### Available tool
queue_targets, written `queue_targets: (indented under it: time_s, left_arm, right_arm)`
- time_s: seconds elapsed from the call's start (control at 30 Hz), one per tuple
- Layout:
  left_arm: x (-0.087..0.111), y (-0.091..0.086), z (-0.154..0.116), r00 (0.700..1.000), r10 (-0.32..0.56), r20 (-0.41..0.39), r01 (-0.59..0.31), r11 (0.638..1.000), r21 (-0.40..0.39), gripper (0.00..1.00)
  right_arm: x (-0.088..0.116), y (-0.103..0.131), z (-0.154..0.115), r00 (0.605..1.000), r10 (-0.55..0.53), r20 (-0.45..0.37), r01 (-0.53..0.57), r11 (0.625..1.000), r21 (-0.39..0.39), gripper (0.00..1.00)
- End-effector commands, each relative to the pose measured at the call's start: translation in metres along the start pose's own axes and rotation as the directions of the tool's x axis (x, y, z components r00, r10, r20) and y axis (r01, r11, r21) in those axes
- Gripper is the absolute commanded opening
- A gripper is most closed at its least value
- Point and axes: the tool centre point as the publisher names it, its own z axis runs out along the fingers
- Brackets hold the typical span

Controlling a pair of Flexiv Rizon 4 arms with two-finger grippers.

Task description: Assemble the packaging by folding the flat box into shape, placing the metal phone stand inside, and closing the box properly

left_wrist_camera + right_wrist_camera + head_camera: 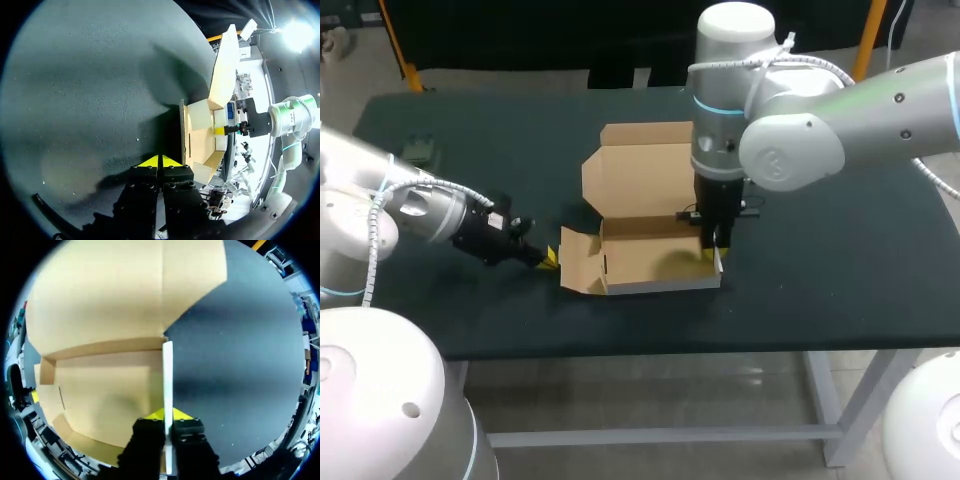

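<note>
Right tool (168,416) is clamped on the open box (650,255), gripping its right wall; left tool (159,161), tips together, sits just beside the left flap.

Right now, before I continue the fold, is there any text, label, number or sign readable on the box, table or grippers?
None can be read.
The cardboard box shows plain brown panels in all three views, no print or label.
The small dark item at the far left corner of the table is too small to tell any marking.
The left gripper and right gripper show no lettering.
</note>
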Motion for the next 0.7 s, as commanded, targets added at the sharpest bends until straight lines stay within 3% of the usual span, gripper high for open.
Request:
queue_targets:
  time_s: [0.03, 0.23, 0.7]
  left_arm:
    - [-0.001, 0.000, 0.008, 0.999, -0.009, -0.042, 0.009, 1.000, 0.003, 0.00]
    - [0.013, 0.003, 0.010, 0.994, -0.001, -0.110, 0.004, 1.000, 0.030, 0.00]
    - [0.042, 0.005, 0.017, 0.983, 0.011, -0.183, 0.002, 0.998, 0.070, 0.00]
  right_arm:
    - [0.001, 0.001, 0.000, 1.000, 0.001, 0.003, -0.001, 1.000, 0.003, 0.00]
    - [0.001, 0.001, 0.000, 1.000, 0.001, 0.003, -0.001, 1.000, 0.003, 0.00]
    - [0.001, 0.001, 0.000, 1.000, 0.001, 0.003, -0.001, 1.000, 0.003, 0.00]
